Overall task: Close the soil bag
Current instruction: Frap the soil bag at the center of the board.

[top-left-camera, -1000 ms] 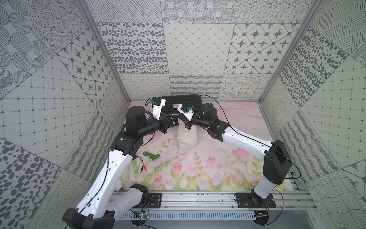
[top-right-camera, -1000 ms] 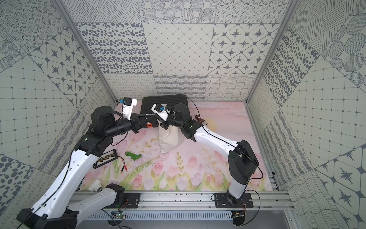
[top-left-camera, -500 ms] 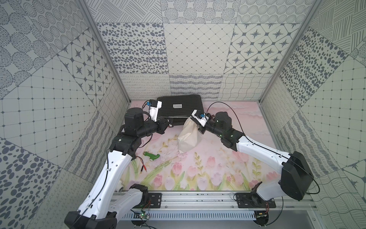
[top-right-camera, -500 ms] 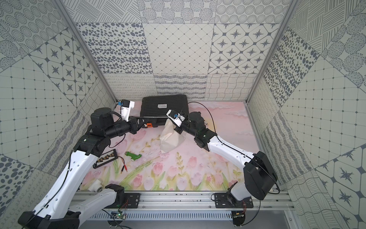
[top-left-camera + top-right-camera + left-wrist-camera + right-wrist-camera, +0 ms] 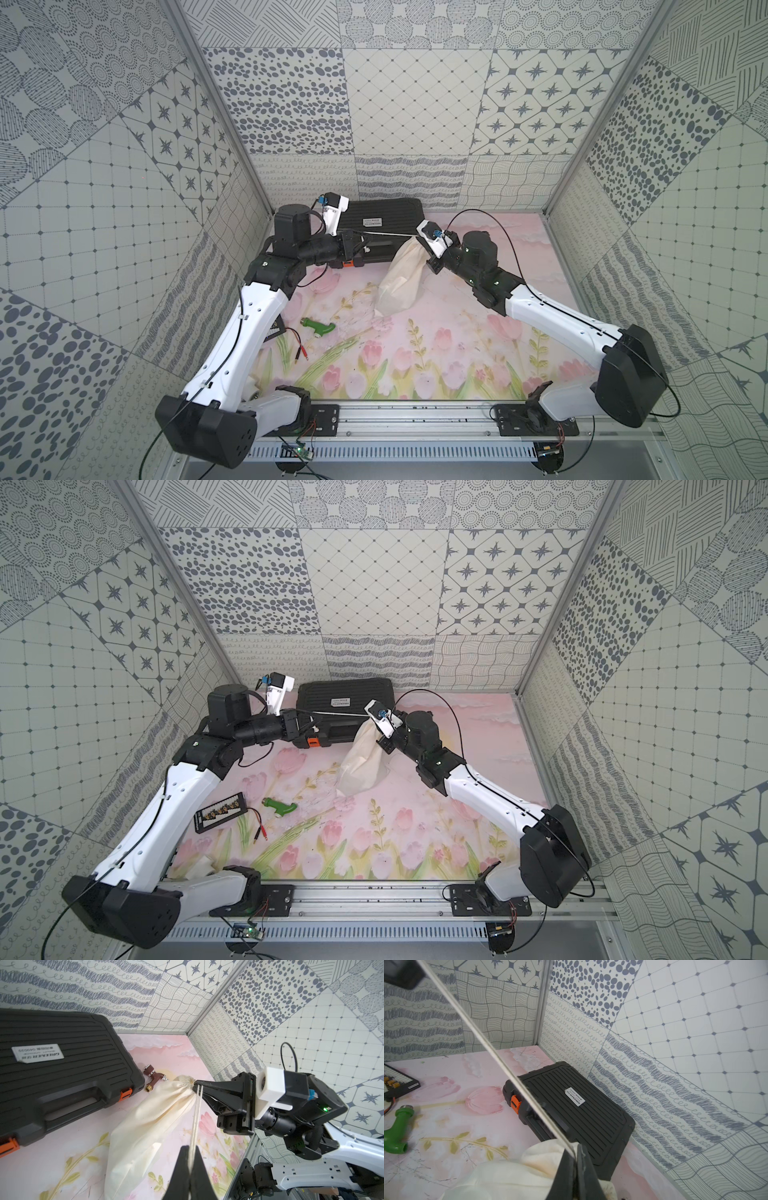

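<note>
– Left wrist view: what does the left gripper [image 5: 190,1149] have?
– The cord [image 5: 196,1115]. Its tips are closed on the two pale strands, which run taut and straight to the right gripper [image 5: 196,1085].
– And that one?
– Closed too, right at the mouth of the bag [image 5: 149,1126], on the cord where it leaves the cloth. Whether cloth is caught as well, I cannot tell. The mouth is puckered tight against its tips.
– Where does the bag sit?
– In both top views it is on the mat [image 5: 457,353], just in front of the case [image 5: 382,216], by the case's right front corner. The mouth end hangs from the right gripper, off the mat; the bottom rests on it.
– So which way does it point?
– Its long axis slants: mouth up, toward the back and to the right; bottom down, toward the front and a little to the left. The cloth sags between.
– And the cord's line?
– It crosses above the case's front edge, left gripper to right gripper, roughly level and crosswise to the bag's axis.
– Anything close by?
– A brown tap [image 5: 154,1078] lies on the mat by the case's corner, just behind the mouth. A green fitting [image 5: 318,328] lies nearer the front, left of the bag's bottom, apart from it.
</note>
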